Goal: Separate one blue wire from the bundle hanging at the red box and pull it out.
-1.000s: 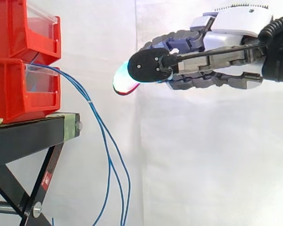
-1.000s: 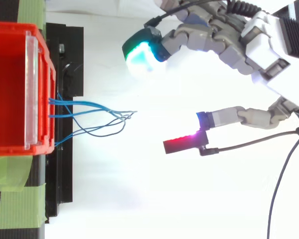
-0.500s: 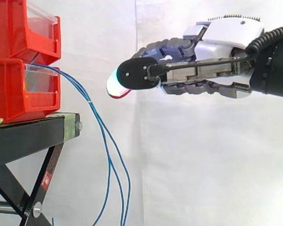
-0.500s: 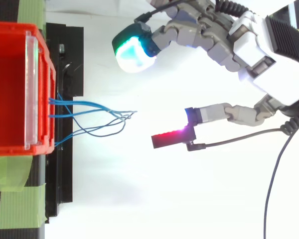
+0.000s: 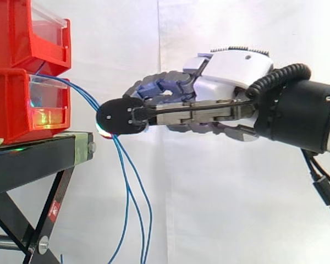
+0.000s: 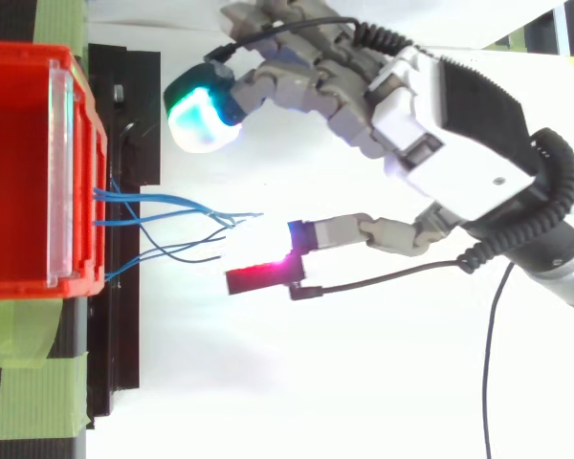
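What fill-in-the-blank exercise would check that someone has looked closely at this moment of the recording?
1. The blue wires hang out of the ____ of the two stacked red bins.
2. The bins sit on a ____ stand.
3. The hand is ____, with no wire pinched between thumb and fingers.
4. In the top view, the fingertip pad nearest the wires' loose ends glows ____.

Missing words: lower; black; open; red.

Counting two red bins (image 5: 22, 71) stacked at left, one black stand (image 5: 27, 159) beneath, roughly four blue wires (image 6: 153, 199) hanging, two green tape patches (image 6: 29, 382), one hand (image 5: 231, 66) at right.
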`<state>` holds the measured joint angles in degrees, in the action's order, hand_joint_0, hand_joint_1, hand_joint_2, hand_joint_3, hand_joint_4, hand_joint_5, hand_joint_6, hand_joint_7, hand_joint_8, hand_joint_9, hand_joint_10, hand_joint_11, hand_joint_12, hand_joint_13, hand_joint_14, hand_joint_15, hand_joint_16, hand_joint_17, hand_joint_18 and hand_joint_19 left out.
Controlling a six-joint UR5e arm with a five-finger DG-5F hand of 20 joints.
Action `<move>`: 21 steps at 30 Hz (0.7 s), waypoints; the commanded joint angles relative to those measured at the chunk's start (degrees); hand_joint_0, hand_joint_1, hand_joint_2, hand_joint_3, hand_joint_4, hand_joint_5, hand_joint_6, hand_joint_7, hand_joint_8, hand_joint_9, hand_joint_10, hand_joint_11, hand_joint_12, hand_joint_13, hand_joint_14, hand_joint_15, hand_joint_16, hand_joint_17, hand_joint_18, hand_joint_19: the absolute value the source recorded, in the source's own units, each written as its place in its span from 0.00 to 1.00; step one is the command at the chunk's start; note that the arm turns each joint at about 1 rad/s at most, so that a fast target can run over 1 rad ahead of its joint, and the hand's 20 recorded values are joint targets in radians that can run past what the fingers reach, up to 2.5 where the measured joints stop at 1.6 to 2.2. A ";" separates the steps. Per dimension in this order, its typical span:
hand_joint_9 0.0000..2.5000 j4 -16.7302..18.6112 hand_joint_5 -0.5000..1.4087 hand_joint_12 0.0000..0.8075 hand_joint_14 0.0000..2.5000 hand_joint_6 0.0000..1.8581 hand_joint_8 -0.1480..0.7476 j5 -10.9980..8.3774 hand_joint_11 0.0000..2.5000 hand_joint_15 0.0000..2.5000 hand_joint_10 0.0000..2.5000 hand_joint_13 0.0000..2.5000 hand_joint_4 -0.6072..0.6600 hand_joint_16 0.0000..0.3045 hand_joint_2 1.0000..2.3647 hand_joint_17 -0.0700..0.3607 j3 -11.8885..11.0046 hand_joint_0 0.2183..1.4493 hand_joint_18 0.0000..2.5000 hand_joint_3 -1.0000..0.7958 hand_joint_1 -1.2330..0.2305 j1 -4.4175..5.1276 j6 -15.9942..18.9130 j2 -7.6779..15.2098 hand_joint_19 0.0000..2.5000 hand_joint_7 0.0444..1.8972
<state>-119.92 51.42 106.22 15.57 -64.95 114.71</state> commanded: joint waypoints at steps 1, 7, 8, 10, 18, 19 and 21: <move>0.09 -0.05 0.15 0.50 0.00 0.27 0.49 -0.01 0.00 0.05 0.00 0.02 0.67 0.23 0.00 0.52 -1.63 0.20 0.00 0.28 0.39 -0.02 0.35 1.04 0.00 0.41; 0.10 0.30 0.15 0.50 0.00 0.27 0.49 -0.54 0.00 0.05 0.00 0.02 0.67 0.22 0.00 0.52 -1.89 0.20 0.00 0.28 0.39 0.68 -0.35 1.04 0.00 0.41; 0.10 0.13 0.15 0.50 0.00 0.27 0.49 -0.71 0.00 0.05 0.00 0.02 0.67 0.22 0.00 0.52 -1.89 0.20 0.00 0.28 0.39 0.77 -0.44 1.04 0.00 0.42; 0.10 -0.05 0.15 0.50 0.00 0.27 0.50 -0.98 0.00 0.05 0.00 0.02 0.67 0.22 0.00 0.52 -1.89 0.20 0.00 0.28 0.39 0.86 -0.35 1.04 0.00 0.42; 0.11 0.22 0.18 0.48 0.00 0.27 0.49 -0.89 0.01 0.04 0.00 0.03 0.71 0.21 0.00 0.49 -1.89 0.24 0.01 0.28 0.39 1.04 -0.18 0.95 0.00 0.57; 0.11 0.13 0.18 0.48 0.00 0.27 0.49 -0.89 0.01 0.04 0.00 0.03 0.71 0.20 0.00 0.49 -1.89 0.24 0.01 0.28 0.39 1.04 -0.18 1.04 0.00 0.57; 0.12 -0.05 0.19 0.48 0.00 0.27 0.49 -0.98 0.02 0.05 0.00 0.04 0.70 0.20 0.00 0.49 -1.89 0.24 0.02 0.28 0.39 1.12 -0.18 0.95 0.00 0.59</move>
<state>-119.86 50.48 104.33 16.57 -65.13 115.72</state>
